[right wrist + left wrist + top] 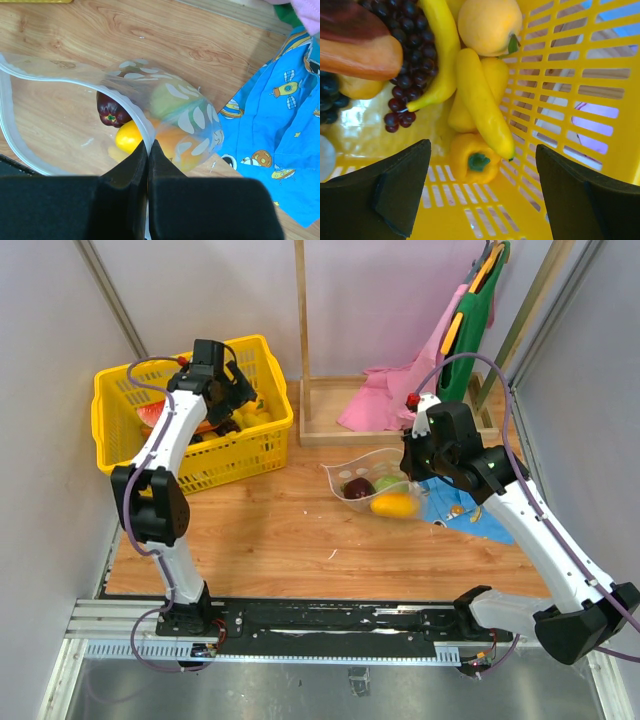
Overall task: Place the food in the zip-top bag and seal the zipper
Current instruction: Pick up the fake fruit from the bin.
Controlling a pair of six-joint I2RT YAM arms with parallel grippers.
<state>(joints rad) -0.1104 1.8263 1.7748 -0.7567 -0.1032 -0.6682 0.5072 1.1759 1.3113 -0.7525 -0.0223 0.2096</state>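
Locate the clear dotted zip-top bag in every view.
Top external: right of centre, clear dotted zip-top bag on the table.
Left wrist: not in it.
Right wrist: centre, its rim pinched by the right gripper.
Shared landmark: blue cartoon-print cloth beside the bag.

Tool agape above yellow pepper, basket.

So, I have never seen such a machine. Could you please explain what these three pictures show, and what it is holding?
Two robot arms stand on a wooden table. One picture looks down from above; the other two come from cameras on the wrists. The left arm's fingers are open over a yellow basket of toy food: a banana, grapes, a yellow pepper. The right arm's fingers are shut on the rim of a clear dotted bag, which holds some food already. A blue cloth lies beside it.
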